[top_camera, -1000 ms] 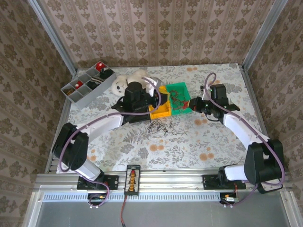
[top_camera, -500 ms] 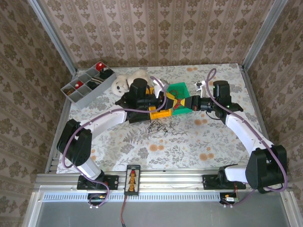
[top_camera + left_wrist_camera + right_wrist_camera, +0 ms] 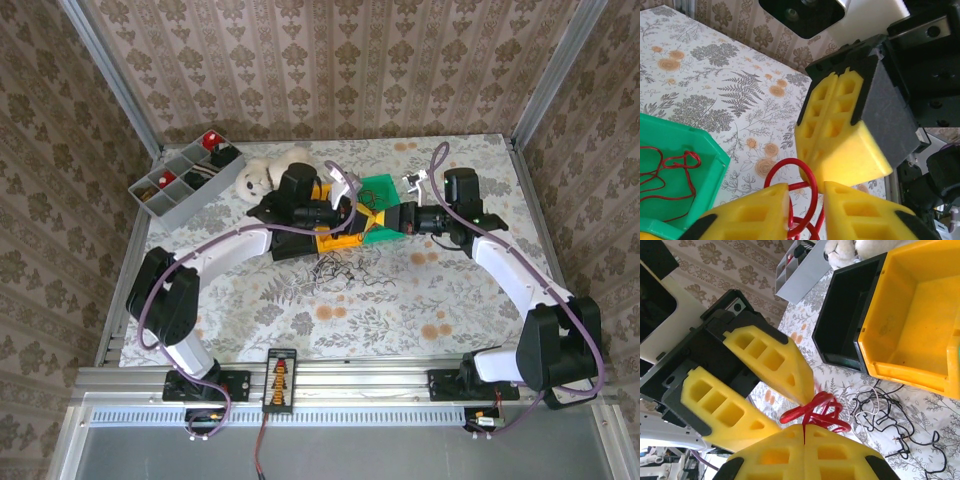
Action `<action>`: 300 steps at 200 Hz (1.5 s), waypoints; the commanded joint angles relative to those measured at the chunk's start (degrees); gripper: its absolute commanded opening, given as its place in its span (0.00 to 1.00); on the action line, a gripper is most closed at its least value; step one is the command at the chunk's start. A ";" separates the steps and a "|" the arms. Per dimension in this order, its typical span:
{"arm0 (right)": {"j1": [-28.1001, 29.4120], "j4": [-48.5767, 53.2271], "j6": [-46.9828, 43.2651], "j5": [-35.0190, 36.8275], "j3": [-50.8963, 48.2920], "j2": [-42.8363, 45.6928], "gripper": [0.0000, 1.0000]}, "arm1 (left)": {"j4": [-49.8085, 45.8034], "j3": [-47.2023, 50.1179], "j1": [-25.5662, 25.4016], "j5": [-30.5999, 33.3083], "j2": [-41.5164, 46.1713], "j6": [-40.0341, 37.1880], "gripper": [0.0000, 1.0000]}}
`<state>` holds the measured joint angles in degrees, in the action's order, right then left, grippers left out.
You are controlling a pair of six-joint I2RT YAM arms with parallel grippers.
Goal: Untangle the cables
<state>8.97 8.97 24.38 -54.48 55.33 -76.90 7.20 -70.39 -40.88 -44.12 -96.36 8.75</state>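
L arm (image 3: 215, 255) reaches from its base diagonally up to mid-counter; R arm (image 3: 510, 265) bends in from the right, wrist pointing left. Both tips meet above the bins.

Right gripper (image 3: 804, 430) is clenched, fingers pressed together on a thin red coiled wire (image 3: 812, 410), held off the floral-cloth counter (image 3: 330, 310). Left gripper (image 3: 806, 189) has its fingers narrowly apart either side of the same coil; can't tell if it actually pinches it.

Containers:
- Green plastic bin (image 3: 705, 165): loose red wire strands (image 3: 670, 165) inside.
- Yellow plastic bin (image 3: 920, 315): bare inside as far as seen.
- Black plastic bin (image 3: 840, 325), touching the yellow one: inside dark, contents unclear.
- Grey divided tray (image 3: 170, 210) at far left, w/ red and black bits in compartments; white plush toy (image 3: 258, 175) beside it.

Tangle of thin black and white wires (image 3: 885, 407) lies on the counter just near of the yellow bin.
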 commanded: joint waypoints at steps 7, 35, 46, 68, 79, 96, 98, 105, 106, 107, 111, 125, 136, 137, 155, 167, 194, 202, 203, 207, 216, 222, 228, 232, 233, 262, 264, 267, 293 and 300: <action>0.89 -0.48 -0.34 -3.57 2.45 0.33 0.05 | -2.07 -1.87 -0.87 -0.16 -1.48 -2.93 0.10; 1.08 0.22 -0.98 -3.97 2.10 0.89 0.04 | -1.17 -1.12 -0.65 2.84 -1.47 -2.88 0.00; 1.09 0.38 -1.15 -3.79 1.91 1.14 0.04 | -0.28 -0.69 -0.59 4.93 -1.38 -2.06 0.00; 1.06 1.17 -1.63 -3.72 1.83 1.34 0.03 | 3.31 0.95 -0.15 13.87 -0.74 1.21 0.00; 1.13 1.78 -1.95 -3.92 1.95 1.41 0.03 | 5.05 1.99 0.18 19.62 -0.33 2.96 0.00; 1.10 2.87 -2.64 -3.88 1.80 1.87 0.03 | 5.53 2.74 1.06 30.05 0.20 6.25 0.00; 1.08 3.00 -2.71 -3.95 1.80 1.96 0.03 | 5.27 2.74 1.24 31.17 0.20 6.80 0.00; 1.10 3.58 -3.05 -3.97 1.73 2.25 0.03 | 4.26 2.51 1.77 34.58 0.12 8.27 0.00; 1.12 3.68 -3.17 -3.92 1.76 2.31 0.03 | 4.11 2.53 1.90 35.00 0.12 8.50 0.00; 1.13 3.77 -3.23 -3.90 1.78 2.43 0.03 | 3.99 2.49 2.01 35.34 0.12 8.66 0.00; 1.11 4.07 -3.44 -3.73 1.65 2.64 0.03 | 3.57 2.46 2.39 36.69 0.01 9.29 0.00; 0.88 5.17 -4.19 -3.15 1.68 3.41 0.03 | 2.95 3.12 3.44 40.96 0.23 11.27 0.00; 0.38 5.91 -4.65 -2.45 1.62 3.98 0.03 | 1.52 3.56 4.41 44.93 0.53 13.49 0.00; 0.27 5.98 -4.67 -2.42 1.62 3.97 0.03 | 1.38 3.58 4.49 45.23 0.54 13.71 0.00; -1.30 6.61 -4.77 -0.38 1.41 5.17 0.02 | 0.30 5.37 6.52 48.63 1.44 16.80 0.00; -2.70 6.98 -4.82 1.61 1.27 6.17 0.02 | -0.98 6.17 7.83 49.95 2.03 18.23 0.00; -6.13 6.80 -4.26 5.71 0.78 8.04 0.02 | -1.65 8.39 9.15 48.23 3.72 17.85 0.00; -6.41 6.76 -4.33 6.32 0.89 8.05 0.03 | -0.52 9.14 9.07 45.88 4.36 17.17 0.00; -6.42 6.80 -4.33 6.40 0.95 8.02 0.03 | -0.30 9.22 9.07 45.44 4.43 17.13 0.00; -6.15 6.97 -4.57 6.84 1.22 7.81 0.05 | 0.64 9.62 9.07 43.72 4.65 16.74 0.00; -5.37 7.83 -5.15 7.72 1.91 7.12 0.08 | 2.55 10.35 9.07 40.02 5.16 16.33 0.00; -4.76 8.12 -5.24 8.04 2.31 6.62 0.10 | 3.89 10.81 9.07 37.70 5.45 16.45 0.00; -3.94 7.94 -5.29 8.11 2.39 6.02 0.13 | 5.41 11.27 9.07 35.50 5.83 16.39 0.00; -3.38 7.62 -5.12 8.28 2.49 5.67 0.16 | 6.28 11.60 9.07 34.50 6.10 16.45 0.00; -3.23 7.45 -5.04 8.40 2.54 5.56 0.17 | 6.44 11.68 9.07 34.26 6.14 16.50 0.00; 1.89 3.34 -2.70 11.71 2.95 2.62 0.46 | 13.07 13.89 9.04 29.15 8.01 18.71 0.00; 2.27 2.98 -2.55 11.86 3.05 2.37 0.47 | 13.47 13.99 9.02 28.86 8.13 18.90 0.00; 2.75 2.44 -2.27 12.05 3.16 2.01 0.48 | 13.94 14.04 8.98 28.57 8.20 19.14 0.00; 6.76 -0.62 -0.67 13.28 5.29 -2.28 0.56 | 14.79 13.81 7.91 28.92 9.11 19.87 0.00; 7.67 -0.91 -0.62 13.72 6.17 -4.09 0.57 | 14.62 13.68 7.39 29.54 9.35 19.53 0.00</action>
<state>13.85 11.68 22.35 -43.57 57.78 -76.99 17.80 -56.73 -32.16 -12.51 -89.17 26.96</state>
